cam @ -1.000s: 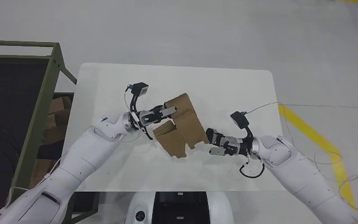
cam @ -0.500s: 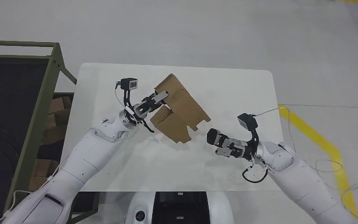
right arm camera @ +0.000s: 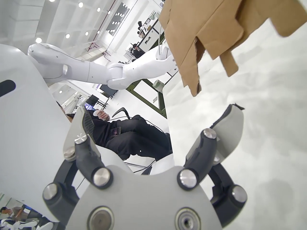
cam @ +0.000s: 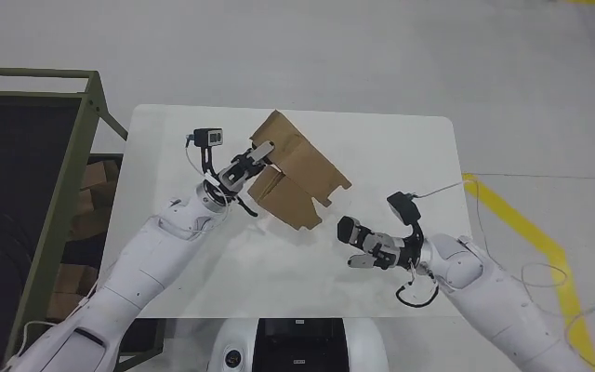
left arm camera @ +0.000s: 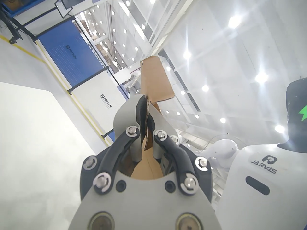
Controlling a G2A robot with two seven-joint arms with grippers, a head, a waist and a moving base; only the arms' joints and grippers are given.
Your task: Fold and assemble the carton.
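1. My left fingers [cam: 259,155] [left arm camera: 144,111] are pressed together on one edge of the carton [cam: 299,177] [left arm camera: 156,80], pinching the cardboard between them.
2. The carton is brown and partly folded, its flaps loose. It sits tilted over the middle of the white bench [cam: 409,149], toward my left side.
3. In my left wrist view, one flap rises just beyond my fingertips.
4. My right fingers [cam: 350,244] [right arm camera: 158,113] are spread wide and hold nothing. They are over the front of the bench, near the carton's lower corner but apart from it.
5. In my right wrist view, the carton [right arm camera: 215,13] hangs ahead of them with its flaps pointing down.
6. A green metal frame [cam: 85,121] stands beside the bench's left edge.
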